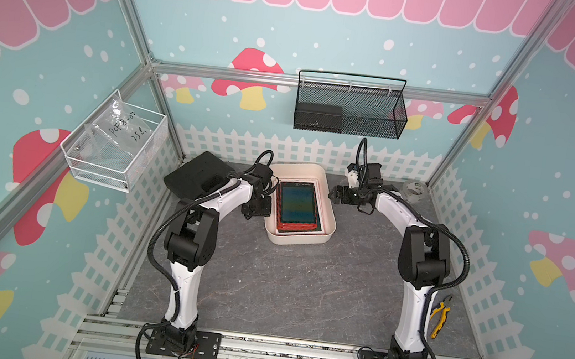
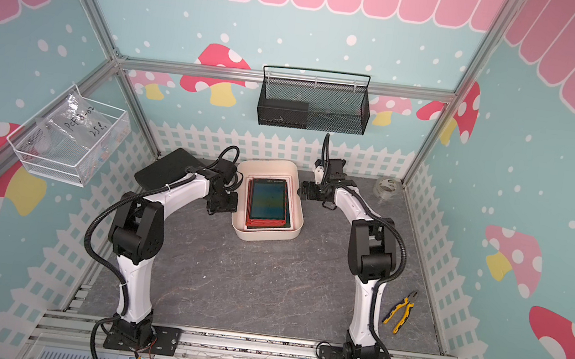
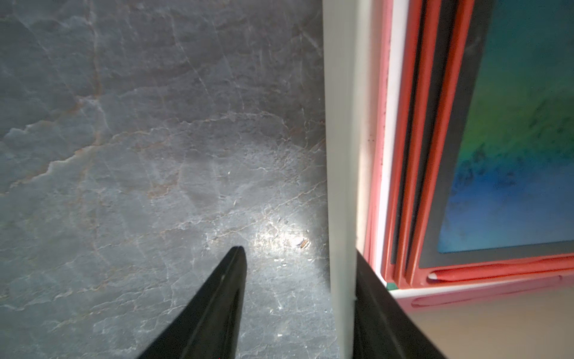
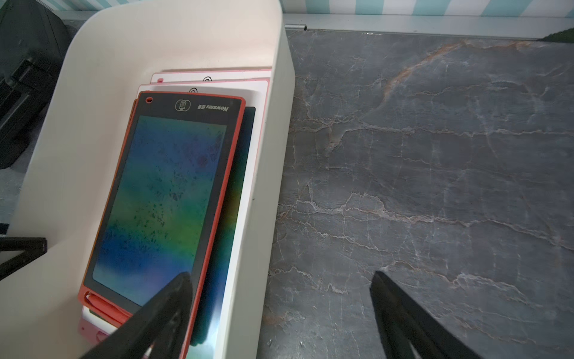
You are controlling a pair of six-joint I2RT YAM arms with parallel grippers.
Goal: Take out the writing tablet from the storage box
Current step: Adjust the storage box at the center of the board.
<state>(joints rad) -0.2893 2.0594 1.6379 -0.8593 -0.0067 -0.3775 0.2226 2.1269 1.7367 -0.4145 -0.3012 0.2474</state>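
Note:
The cream-white storage box point(image 1: 295, 241) point(image 2: 264, 236) stands at the back middle of the table. A red-framed writing tablet point(image 1: 298, 202) point(image 2: 268, 200) point(image 4: 167, 192) with a dark blue-green screen lies flat in it on top of a stack of other tablets. My left gripper point(image 1: 263, 210) point(image 3: 298, 251) is open astride the box's left wall point(image 3: 341, 155): one finger is inside against the wall, the other stands outside over the table with a gap. My right gripper point(image 1: 335, 195) point(image 4: 281, 275) is open wide beside the right wall, one finger at the rim, the other over the table.
A black hard case point(image 1: 197, 176) lies left of the box behind the left arm. A tape roll point(image 1: 413, 190) sits at the back right, and yellow pliers point(image 1: 440, 314) lie by the right arm. A black mesh basket point(image 1: 351, 106) and a white wire basket point(image 1: 114, 151) hang on the walls.

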